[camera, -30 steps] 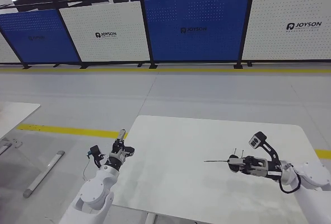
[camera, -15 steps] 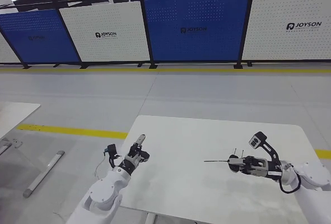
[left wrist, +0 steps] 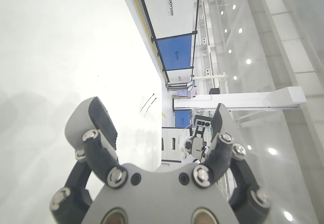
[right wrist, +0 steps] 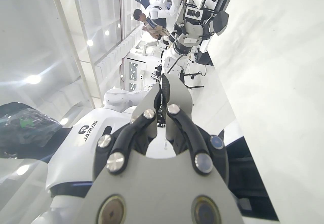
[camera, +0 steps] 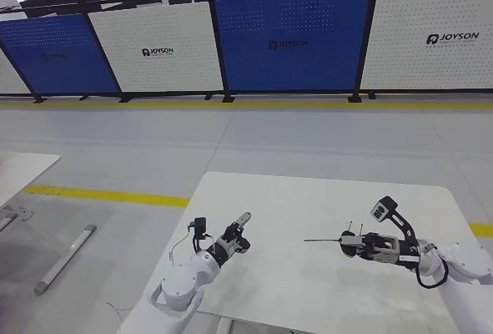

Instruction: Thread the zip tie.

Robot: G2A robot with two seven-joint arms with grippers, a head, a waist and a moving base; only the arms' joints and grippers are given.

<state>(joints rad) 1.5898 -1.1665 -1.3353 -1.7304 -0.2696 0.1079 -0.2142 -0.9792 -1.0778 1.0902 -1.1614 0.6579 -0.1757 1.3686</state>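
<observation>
— Which zip tie is it working on?

— The thin black zip tie (camera: 323, 240) out over the white table (camera: 271, 200). It's straight and level, with no loop in it. One end sits in the closed tips of the right gripper (camera: 344, 241), and the free end points toward the robot's left.

— And those two little black strands?

— A pair of spare ties (left wrist: 146, 102), lying flat on the table just beyond that gripper. They're side by side, nearly parallel and not touching, each with its small head at the end away from the robot. Both are unthreaded too.

— Which end of the held one is the head?

— Can't tell from here.
</observation>
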